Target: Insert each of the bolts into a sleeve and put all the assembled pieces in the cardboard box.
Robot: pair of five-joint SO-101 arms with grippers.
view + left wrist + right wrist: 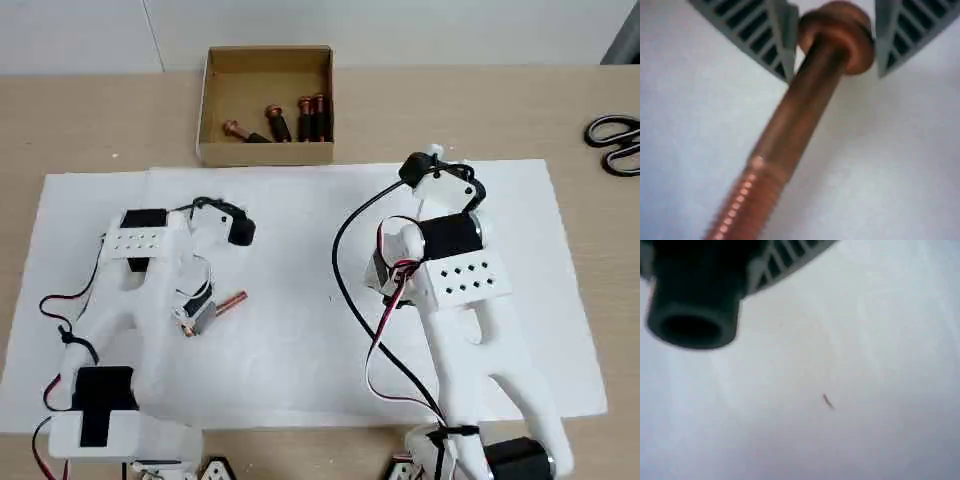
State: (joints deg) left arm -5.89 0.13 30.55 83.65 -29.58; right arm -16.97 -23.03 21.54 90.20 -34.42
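Note:
A copper bolt [805, 115] lies low over the white sheet, its head clamped between the grey fingers [780, 45] of my left gripper [835, 72]. From above, the bolt [232, 303] sticks out to the right of that gripper [195, 318]. My right gripper [386, 277] sits near the sheet's middle, tucked under its own arm, and is shut on a black sleeve [692, 310] whose open end faces the camera above the sheet. The cardboard box [205, 100] stands at the back and holds several bolts in black sleeves [290, 122].
A white paper sheet [300, 350] covers most of the table between the arms. A pair of black scissors [615, 140] lies at the far right edge. Cables [350, 250] trail from the right arm across the sheet.

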